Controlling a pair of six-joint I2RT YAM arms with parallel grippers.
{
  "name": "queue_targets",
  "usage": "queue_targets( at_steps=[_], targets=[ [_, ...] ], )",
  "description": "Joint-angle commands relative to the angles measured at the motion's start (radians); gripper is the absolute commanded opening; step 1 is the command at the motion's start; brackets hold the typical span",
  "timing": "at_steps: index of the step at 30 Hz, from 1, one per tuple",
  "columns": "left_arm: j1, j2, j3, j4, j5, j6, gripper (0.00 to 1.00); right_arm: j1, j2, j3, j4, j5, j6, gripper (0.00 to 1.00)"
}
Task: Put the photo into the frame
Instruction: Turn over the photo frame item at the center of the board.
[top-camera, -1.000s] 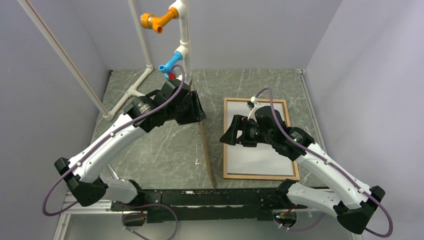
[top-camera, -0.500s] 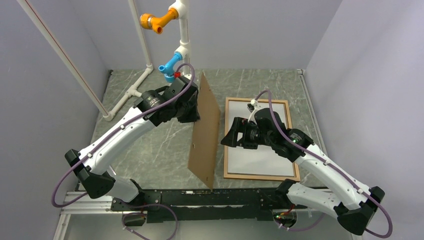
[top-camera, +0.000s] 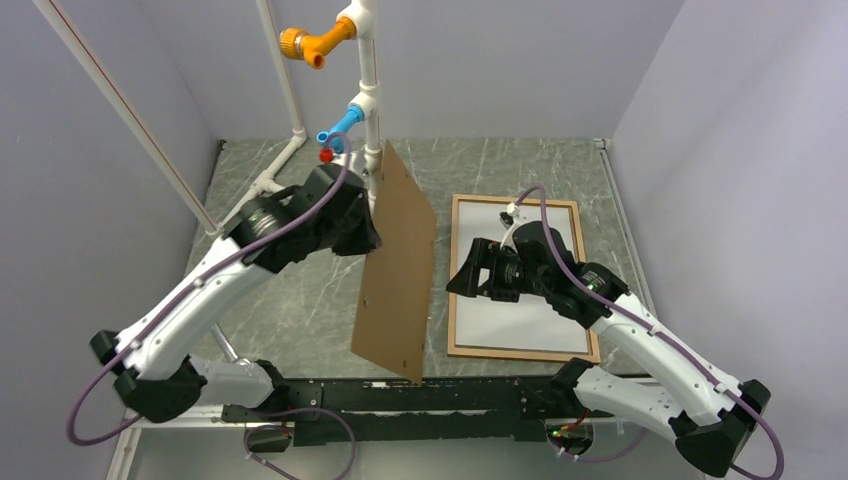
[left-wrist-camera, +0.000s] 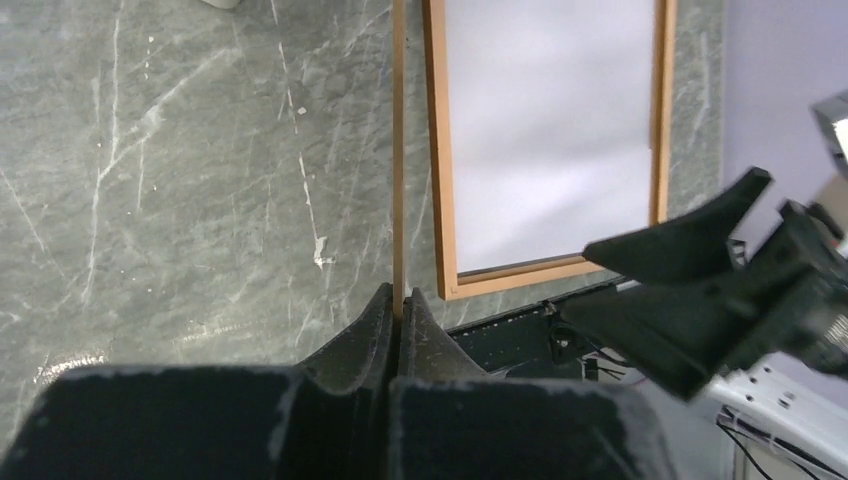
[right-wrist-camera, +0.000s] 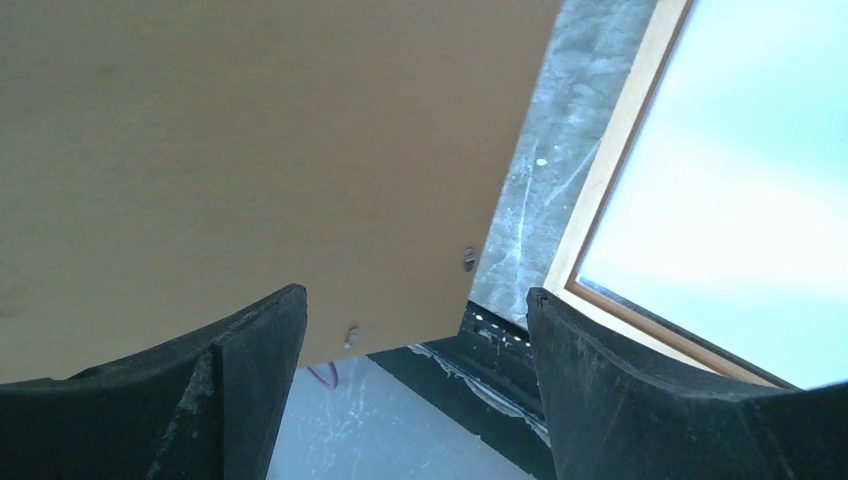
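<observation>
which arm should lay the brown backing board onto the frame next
Left. The left gripper is shut on the backing board beside the frame; the right gripper hangs open, empty.

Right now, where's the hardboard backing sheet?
Top view, centre: the hardboard backing sheet is pinched at its edge by the left gripper, tilted up on edge, just left of the frame, which lies flat on the right.

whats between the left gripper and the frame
The brown backing board, pinched in the left gripper, hangs tilted between it and the frame in the top view; beyond it, bare table.
</observation>
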Motion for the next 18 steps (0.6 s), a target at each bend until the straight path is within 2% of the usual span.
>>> queue_targets(
  at_steps=[1,6,10,15,18],
  targets=[
    [0.000,-0.152,-0.026,0.100,0.011,-0.025,0.00,-0.028,-0.040,-0.046,0.053,-0.019,0.005,0.83],
    [0.008,-0.272,-0.114,0.205,0.057,-0.062,0.00,-0.110,-0.093,-0.147,0.107,-0.101,-0.004,0.93],
    [0.013,-0.386,-0.215,0.311,0.071,-0.114,0.00,-0.216,-0.156,-0.241,0.187,-0.245,-0.002,0.99],
    [0.029,-0.497,-0.347,0.431,0.124,-0.164,0.00,-0.358,-0.215,-0.353,0.334,-0.466,0.010,0.99],
    [0.045,-0.516,-0.368,0.455,0.166,-0.170,0.00,-0.437,-0.246,-0.440,0.496,-0.632,0.079,0.99]
  ],
)
